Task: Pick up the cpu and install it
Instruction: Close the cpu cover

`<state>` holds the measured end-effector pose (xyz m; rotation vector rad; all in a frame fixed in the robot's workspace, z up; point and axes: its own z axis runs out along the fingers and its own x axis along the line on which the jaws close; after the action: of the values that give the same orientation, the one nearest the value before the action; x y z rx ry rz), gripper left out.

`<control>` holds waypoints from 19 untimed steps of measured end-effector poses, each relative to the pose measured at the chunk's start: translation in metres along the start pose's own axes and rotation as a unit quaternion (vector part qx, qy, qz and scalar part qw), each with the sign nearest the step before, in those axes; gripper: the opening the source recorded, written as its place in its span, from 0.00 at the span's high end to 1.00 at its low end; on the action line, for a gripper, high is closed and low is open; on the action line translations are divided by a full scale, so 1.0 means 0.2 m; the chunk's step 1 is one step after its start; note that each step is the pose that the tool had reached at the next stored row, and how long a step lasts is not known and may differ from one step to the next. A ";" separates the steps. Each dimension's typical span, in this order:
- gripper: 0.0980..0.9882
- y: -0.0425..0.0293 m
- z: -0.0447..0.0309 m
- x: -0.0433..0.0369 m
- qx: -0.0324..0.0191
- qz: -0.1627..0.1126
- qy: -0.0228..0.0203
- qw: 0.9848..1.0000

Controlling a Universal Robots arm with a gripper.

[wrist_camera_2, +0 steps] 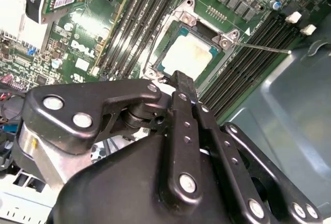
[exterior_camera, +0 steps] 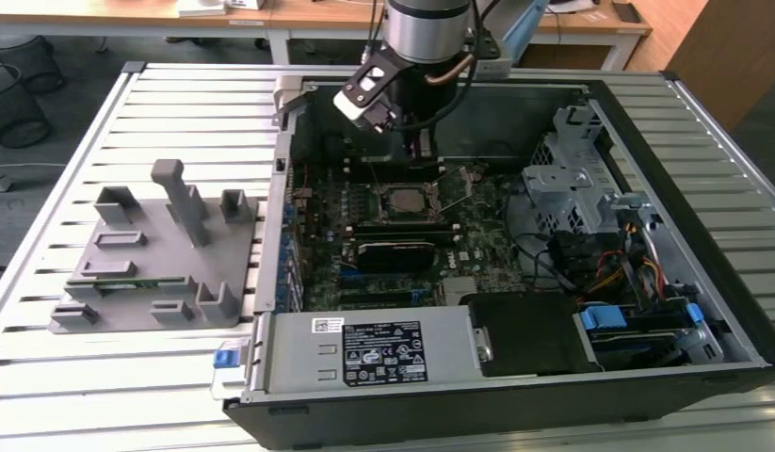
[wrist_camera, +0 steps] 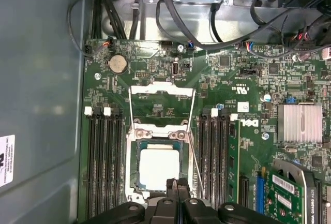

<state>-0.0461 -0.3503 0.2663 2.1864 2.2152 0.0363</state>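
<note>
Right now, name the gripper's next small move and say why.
Probably raise the gripper straight up a little. The chip already lies flat in the socket, whose hinged frame is open. The gripper is shut, holding nothing, right at the chip's edge, so rising would clear it without dragging across it.

matt silvery metal cpu [wrist_camera: 159, 167], smooth black hand [wrist_camera: 176, 184], matt grey plastic fixture [exterior_camera: 154, 273]
</note>
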 end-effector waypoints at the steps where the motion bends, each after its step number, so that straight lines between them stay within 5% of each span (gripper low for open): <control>1: 0.99 0.004 0.000 0.000 0.000 0.000 0.000 1.000; 11: 0.99 0.022 -0.032 -0.001 0.001 -0.001 0.002 1.000; 19: 0.99 0.088 -0.030 -0.002 0.002 -0.003 0.003 1.000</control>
<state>-0.0287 -0.3503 0.2729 2.1836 2.2261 0.0381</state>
